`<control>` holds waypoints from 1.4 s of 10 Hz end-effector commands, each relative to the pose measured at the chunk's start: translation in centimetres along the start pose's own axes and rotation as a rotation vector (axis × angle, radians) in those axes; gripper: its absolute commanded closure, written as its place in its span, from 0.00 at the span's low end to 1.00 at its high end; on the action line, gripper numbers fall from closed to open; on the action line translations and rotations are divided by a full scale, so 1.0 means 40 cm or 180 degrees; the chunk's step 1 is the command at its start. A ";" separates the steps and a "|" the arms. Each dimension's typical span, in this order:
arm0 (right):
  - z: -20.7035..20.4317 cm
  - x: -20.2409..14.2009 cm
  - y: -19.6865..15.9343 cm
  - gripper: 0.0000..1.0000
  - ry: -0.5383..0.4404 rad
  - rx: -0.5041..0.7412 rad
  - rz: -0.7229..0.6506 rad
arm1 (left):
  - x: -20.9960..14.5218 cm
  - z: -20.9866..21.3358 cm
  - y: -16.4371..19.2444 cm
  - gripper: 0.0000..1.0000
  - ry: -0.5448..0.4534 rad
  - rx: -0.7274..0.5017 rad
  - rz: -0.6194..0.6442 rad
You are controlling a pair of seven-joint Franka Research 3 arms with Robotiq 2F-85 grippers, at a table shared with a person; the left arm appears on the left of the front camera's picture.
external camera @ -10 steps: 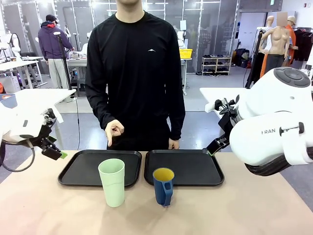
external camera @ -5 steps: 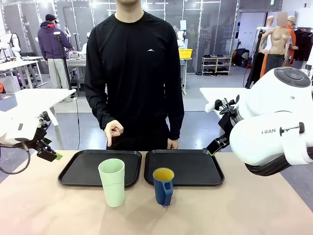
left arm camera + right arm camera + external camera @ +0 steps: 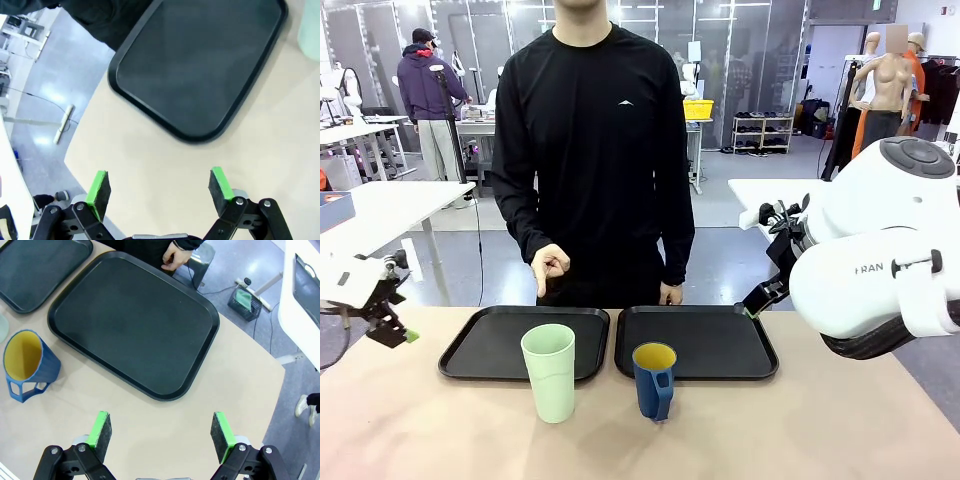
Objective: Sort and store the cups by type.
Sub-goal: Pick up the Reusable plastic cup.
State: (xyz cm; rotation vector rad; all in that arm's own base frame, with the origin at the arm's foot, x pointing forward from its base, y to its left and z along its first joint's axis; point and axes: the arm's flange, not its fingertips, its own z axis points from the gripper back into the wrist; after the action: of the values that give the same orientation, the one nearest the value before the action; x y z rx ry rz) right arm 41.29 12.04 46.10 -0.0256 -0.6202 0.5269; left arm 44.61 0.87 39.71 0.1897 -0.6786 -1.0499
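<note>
Tall pale mint-green plastic tumbler: upright on table, 6 o'clock of left black rectangular tray.
Dark blue handled mug, yellow inside: upright, 6 o'clock of right black tray.
Neither stored; all sorting remains.
Left gripper, right gripper: jaws apart, empty.

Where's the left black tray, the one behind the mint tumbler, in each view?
Front view: left tray sits centre-left, behind the mint tumbler.
Left wrist view: upper middle to right, rounded corner lowest.
Right wrist view: top-left corner, cropped.
Shared landmark: the mint tumbler, just off the tray's near edge.
</note>
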 end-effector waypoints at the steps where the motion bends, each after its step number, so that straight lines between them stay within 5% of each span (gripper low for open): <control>1: -0.001 -0.001 -0.002 0.00 0.0002 0.0004 -0.0008 | -0.043 -0.005 -0.018 0.00 -0.0148 -0.0176 -0.0078; 4: -0.001 -0.001 -0.002 0.00 0.0002 0.0004 -0.0008 | -0.097 -0.074 -0.005 0.00 -0.0620 -0.0605 -0.0243; 8: -0.001 -0.001 -0.002 0.00 0.0002 0.0004 -0.0008 | -0.111 -0.108 -0.018 0.00 -0.0630 -0.0485 -0.0195; 13: -0.001 -0.001 -0.002 0.00 0.0002 0.0004 -0.0008 | -0.131 0.016 -0.022 0.00 0.0441 0.0091 -0.1126; 14: -0.001 -0.001 -0.002 0.00 0.0002 0.0004 -0.0008 | -0.131 0.034 -0.008 0.00 0.0266 -0.0090 -0.1179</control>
State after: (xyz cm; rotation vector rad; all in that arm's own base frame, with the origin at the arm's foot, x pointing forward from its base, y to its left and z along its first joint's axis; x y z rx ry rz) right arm 41.27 12.04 46.11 -0.0259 -0.6206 0.5270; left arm 44.77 5.45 34.85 0.3349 -0.5701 -1.3709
